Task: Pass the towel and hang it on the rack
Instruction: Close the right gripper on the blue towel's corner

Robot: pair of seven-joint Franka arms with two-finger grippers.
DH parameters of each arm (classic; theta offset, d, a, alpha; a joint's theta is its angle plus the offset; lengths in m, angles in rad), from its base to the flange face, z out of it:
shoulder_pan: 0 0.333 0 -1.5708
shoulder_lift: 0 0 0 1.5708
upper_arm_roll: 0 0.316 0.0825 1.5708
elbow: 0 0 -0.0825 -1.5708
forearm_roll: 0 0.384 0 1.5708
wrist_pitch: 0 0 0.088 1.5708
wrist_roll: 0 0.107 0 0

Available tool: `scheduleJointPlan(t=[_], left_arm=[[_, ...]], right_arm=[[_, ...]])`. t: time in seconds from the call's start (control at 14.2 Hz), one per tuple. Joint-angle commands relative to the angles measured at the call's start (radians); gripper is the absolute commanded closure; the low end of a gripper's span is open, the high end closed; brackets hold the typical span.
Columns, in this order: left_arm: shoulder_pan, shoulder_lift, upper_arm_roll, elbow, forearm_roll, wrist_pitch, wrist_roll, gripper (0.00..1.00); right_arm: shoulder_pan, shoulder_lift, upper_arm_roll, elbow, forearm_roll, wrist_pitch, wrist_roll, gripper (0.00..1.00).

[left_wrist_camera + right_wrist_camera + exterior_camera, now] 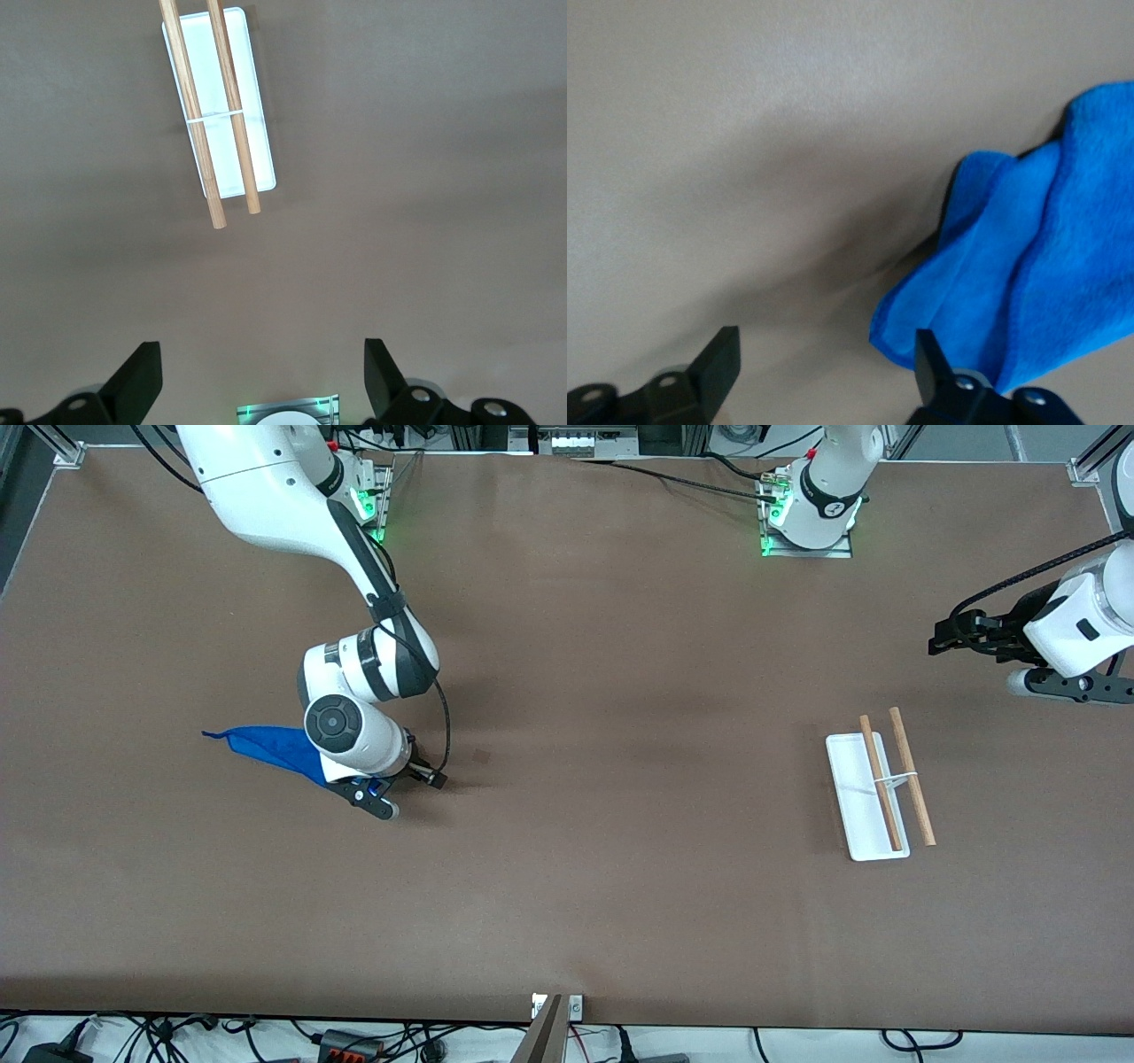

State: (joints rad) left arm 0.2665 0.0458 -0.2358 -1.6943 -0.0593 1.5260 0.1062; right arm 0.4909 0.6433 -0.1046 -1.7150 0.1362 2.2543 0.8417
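Observation:
A blue towel (266,746) lies crumpled on the brown table toward the right arm's end. My right gripper (392,794) is down at the towel's corner nearest the table's middle. In the right wrist view the right gripper (826,359) is open, with the towel (1028,266) edge just inside one finger (928,359) and bare table across the rest of the gap. The rack (877,784) stands toward the left arm's end, with a white base (232,97) and two wooden rods (199,133). My left gripper (955,638) waits open in the air beside the rack, and the left gripper (263,372) holds nothing.
Both arm bases (808,514) stand along the table edge farthest from the front camera. A black cable (443,726) loops off the right wrist. Cables and power strips lie below the table's near edge (354,1041).

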Motion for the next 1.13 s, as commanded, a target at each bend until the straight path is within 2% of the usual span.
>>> scheduleJointPlan(t=[0.0, 0.49, 0.78, 1.06], left_arm=[[0.007, 0.005, -0.004, 0.021, -0.02, -0.02, 0.026, 0.0], [0.007, 0.005, -0.007, 0.021, -0.02, -0.02, 0.026, 0.0], [0.007, 0.005, -0.007, 0.021, -0.02, -0.02, 0.026, 0.0], [0.008, 0.005, -0.007, 0.021, -0.02, -0.02, 0.026, 0.0]], right_arm=[[0.011, -0.001, -0.012, -0.012, 0.016, -0.007, 0.066, 0.28], [0.003, -0.007, -0.026, -0.04, 0.017, -0.029, 0.069, 0.35], [-0.008, -0.004, -0.027, -0.038, 0.016, -0.029, 0.066, 0.53], [-0.011, -0.005, -0.027, -0.035, 0.016, -0.029, 0.059, 0.79]])
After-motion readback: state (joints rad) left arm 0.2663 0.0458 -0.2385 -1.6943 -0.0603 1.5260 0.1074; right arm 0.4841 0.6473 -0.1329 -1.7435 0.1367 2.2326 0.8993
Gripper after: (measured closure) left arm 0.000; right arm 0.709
